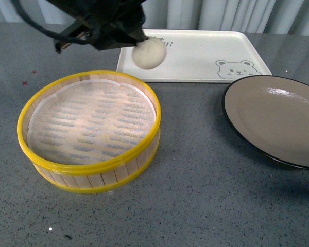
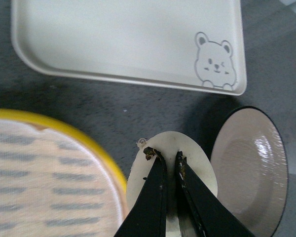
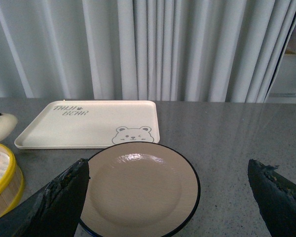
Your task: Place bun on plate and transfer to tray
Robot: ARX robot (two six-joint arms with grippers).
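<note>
The left hand (image 2: pixel 164 157) is pinching the bun (image 1: pixel 150 54) between its two black fingers. The bun is up in the air, not touching anything. From the front it hangs past the far side of the yellow steamer basket (image 1: pixel 87 170), in front of the tray (image 1: pixel 195 56). The left wrist view shows bare worktop (image 1: pixel 195 206) under it, between the basket and the plate (image 1: pixel 278 116).

The plate sits on the worktop to the right of the basket, just beside the near edge of the tray. Nothing is on it yet. The basket has only its white liner inside. The right hand (image 3: pixel 166 167) is spread wide and holds nothing, and it waits low near the plate.

I think the job now is to carry the bun over to the plate. The bun is soft, so the squeeze should be gentle, or it will squash. Move it sideways to the right, high enough to pass over the black rim. Stop over the middle of the plate, then go down slowly. Open the fingers only when the bun touches the plate, so it does not drop and roll off
</note>
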